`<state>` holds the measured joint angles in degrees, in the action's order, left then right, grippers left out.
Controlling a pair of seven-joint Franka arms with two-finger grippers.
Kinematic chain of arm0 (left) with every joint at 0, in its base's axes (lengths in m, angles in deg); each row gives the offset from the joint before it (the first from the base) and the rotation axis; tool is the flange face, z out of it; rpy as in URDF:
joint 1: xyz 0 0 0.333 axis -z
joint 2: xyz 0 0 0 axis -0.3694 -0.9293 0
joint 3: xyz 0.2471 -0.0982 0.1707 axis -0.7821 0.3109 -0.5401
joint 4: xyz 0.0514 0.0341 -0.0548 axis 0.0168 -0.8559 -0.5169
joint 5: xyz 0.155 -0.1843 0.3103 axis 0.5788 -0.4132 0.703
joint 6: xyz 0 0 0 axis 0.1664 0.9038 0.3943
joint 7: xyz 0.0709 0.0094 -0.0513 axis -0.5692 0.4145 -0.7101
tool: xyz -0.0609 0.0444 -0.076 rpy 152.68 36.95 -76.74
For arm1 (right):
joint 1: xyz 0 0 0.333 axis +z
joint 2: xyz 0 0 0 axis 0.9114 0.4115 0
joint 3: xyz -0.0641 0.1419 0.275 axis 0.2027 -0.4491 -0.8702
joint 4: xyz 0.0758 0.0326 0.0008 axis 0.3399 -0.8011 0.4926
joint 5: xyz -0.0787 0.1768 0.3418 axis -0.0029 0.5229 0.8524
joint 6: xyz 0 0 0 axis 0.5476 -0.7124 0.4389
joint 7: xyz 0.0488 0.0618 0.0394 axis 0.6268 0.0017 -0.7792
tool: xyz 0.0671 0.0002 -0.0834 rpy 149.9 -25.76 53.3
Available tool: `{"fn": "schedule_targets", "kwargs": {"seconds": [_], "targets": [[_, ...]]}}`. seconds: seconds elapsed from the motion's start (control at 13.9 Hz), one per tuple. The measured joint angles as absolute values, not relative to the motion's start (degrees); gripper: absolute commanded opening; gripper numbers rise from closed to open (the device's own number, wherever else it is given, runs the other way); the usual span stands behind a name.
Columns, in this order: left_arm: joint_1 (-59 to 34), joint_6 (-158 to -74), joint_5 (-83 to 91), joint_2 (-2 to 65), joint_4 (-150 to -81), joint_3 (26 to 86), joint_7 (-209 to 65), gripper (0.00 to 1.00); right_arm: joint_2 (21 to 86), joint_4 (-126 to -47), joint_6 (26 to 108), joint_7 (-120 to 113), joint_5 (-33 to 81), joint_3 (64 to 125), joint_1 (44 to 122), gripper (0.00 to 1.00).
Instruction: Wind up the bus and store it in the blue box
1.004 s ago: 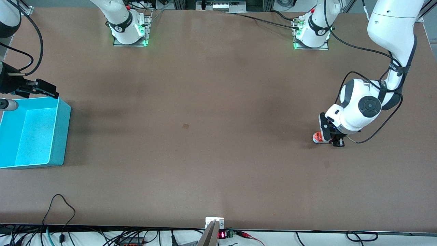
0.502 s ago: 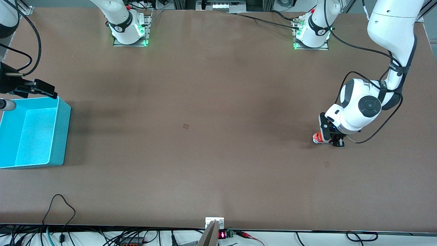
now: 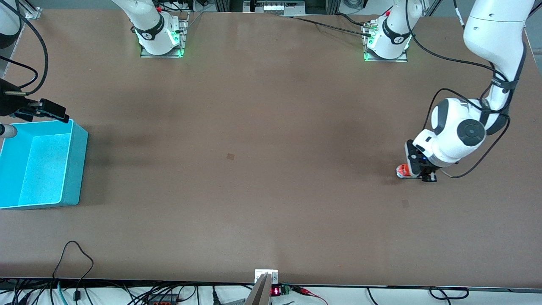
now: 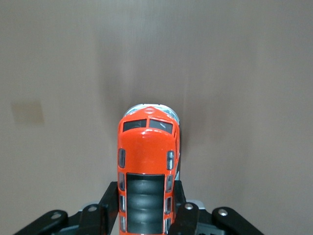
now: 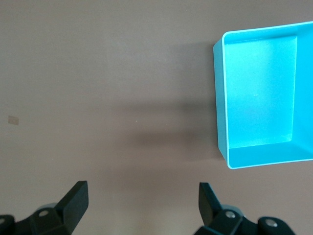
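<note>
- Clearly, the bus (image 4: 147,169) is pinched at its rear flanks by the left gripper (image 4: 146,215), whose fingers (image 4: 108,208) are pressed against both painted sides; the white-grey nose points away from the wrist.
- It is found low on the surface (image 3: 271,169), toward the left arm's end, where only its orange tip (image 3: 403,171) shows under the gripper (image 3: 419,176) in the front view; whether the wheels touch the surface cannot be told.
- It is judged to be light, rigid moulded plastic with a glossy skin, so some slipperiness between the fingers is to be expected.
- Hold is best taken across the flat side walls, as is done now; the dark roof windows and the rounded nose are judged poor places for a grip.
- If the spring is wound by dragging the wheels backward, downward pressure would be needed, and the small axles could be strained by too much of it.
- The blue box (image 3: 40,165) is seen well apart, at the right arm's end of the surface, open-topped with nothing seen inside.
- The right gripper (image 5: 142,200) waits with its fingers spread, held over the bare surface just beside the box (image 5: 259,98).
- No brand, label or legible writing can be made out on the bus or the box.
</note>
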<state>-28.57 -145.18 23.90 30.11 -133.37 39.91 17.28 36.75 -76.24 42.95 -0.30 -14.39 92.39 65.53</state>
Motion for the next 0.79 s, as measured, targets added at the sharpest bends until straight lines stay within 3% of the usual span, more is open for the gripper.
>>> {"fn": "schedule_targets", "kwargs": {"seconds": [0.29,0.65,0.79], "targets": [[-35.5,-144.9,23.9,28.4,-130.7,39.7,23.7,0.29,36.8,-76.2,43.3,-0.3,-14.4,92.4,65.5,1.00],[-37.6,-144.8,23.9,27.7,-129.5,39.7,26.3,0.29,36.8,-76.2,43.6,-0.3,-14.4,92.4,65.6,1.00],[-38.2,-144.8,23.9,27.5,-129.2,39.7,26.8,0.39,36.9,-76.2,43.6,-0.3,-14.4,92.4,65.6,1.00]]}}
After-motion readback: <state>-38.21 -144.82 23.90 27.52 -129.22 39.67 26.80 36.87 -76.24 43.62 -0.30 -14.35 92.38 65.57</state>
